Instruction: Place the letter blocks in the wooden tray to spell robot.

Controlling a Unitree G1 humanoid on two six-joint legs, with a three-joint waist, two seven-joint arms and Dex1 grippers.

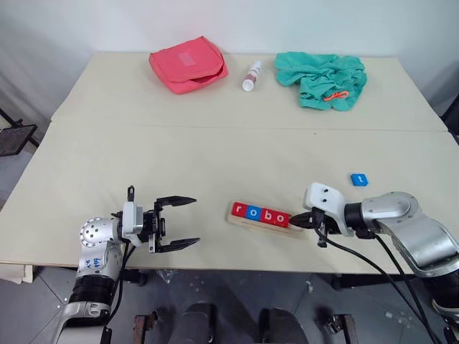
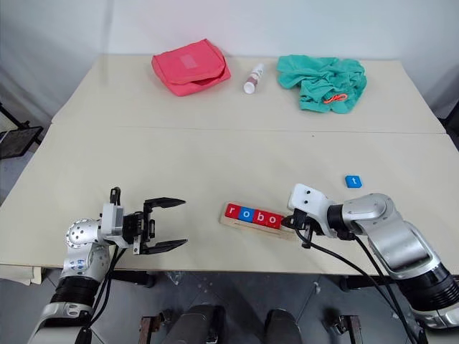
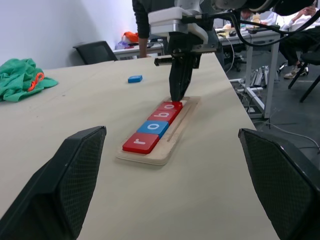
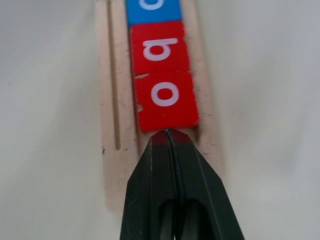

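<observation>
Left eye view: wooden tray [image 1: 247,221] lies crosswise; closed right tool [image 1: 304,219] at its end, left tool [image 1: 185,223] open.

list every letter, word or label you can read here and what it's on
"r" on the red block at the wooden tray's end.
"o" on the blue block next to it.
"b" on the red block after that.
"o" on the red block at the shut right gripper's tips.
White mark on the loose blue block on the table: too small to read.
Label on the white bottle: too small to read.
</observation>
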